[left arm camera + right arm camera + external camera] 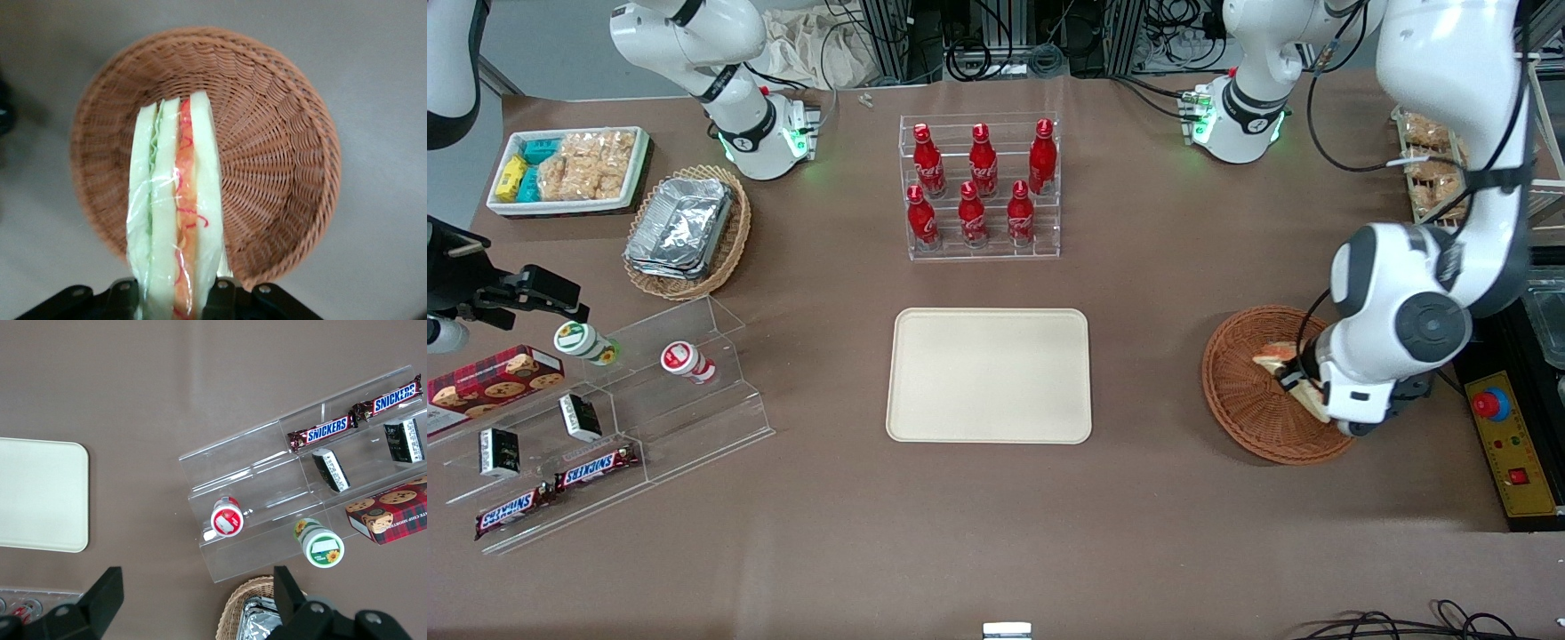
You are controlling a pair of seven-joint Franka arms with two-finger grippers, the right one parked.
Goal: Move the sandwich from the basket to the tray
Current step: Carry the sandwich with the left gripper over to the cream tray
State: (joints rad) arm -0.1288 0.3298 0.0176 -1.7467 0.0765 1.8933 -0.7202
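Observation:
The sandwich (177, 200), a plastic-wrapped white-bread wedge with orange-red and green filling, stands on edge between my left gripper's fingers (223, 288). My left gripper (175, 293) is shut on it, over the reddish-brown wicker basket (280, 133). In the front view the gripper (1303, 384) hangs over the basket (1249, 409) at the working arm's end of the table. The arm's wrist hides most of the sandwich (1273, 359) there. The cream-beige tray (989, 373) lies bare at the table's middle, well apart from the basket.
An acrylic rack of red cola bottles (980, 187) stands farther from the front camera than the tray. Toward the parked arm's end are a tan basket of foil containers (685, 231), a white snack tray (569, 169) and a stepped acrylic shelf (605, 409). A yellow control box (1507, 444) sits beside the basket.

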